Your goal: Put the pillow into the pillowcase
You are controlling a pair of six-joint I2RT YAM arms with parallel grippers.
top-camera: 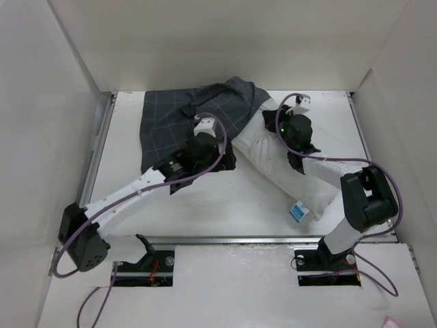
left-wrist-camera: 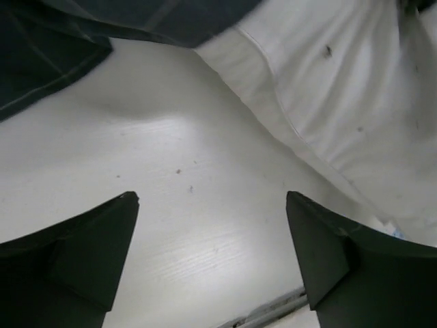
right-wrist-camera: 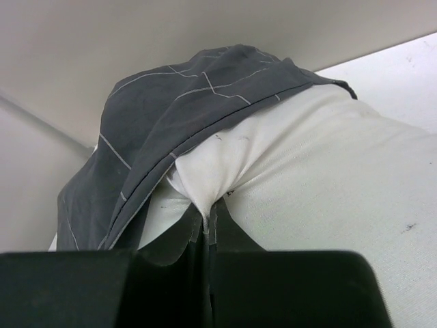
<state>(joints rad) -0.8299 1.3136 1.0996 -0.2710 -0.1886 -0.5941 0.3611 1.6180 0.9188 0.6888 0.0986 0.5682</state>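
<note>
1. The pillow (top-camera: pixel 270 164) lies slantwise on the right half of the table (top-camera: pixel 205 205). Its far end is under the rim of the case (top-camera: pixel 177 119), and its tag (top-camera: pixel 298 211) end is at the near right. Most of it is outside the case.
2. The case sits crumpled at the far left and centre, close to the back wall (top-camera: pixel 225 41). From my right wrist I see its hem draped over the pillow's far corner like a hood.
3. There is bare table in front of the case and to the left of the pillow's long edge. Walls close in at the back and on both sides, and a metal rail (top-camera: pixel 259 239) runs along the near edge.
4. My left arm stretches on a slant from the near left, its wrist over the case's near hem. My right arm is bent sharply at the elbow beside the pillow's tag end, with its forearm over the pillow.
5. My left claw (left-wrist-camera: pixel 212 198) has its jaws wide apart and holds nothing. It hangs over bare table, with the pillow's seamed edge just to its right and the case's hem beyond.
6. My right claw (right-wrist-camera: pixel 207 222) is pinched tight on a fold of the pillow, just below the case's rim.
</note>
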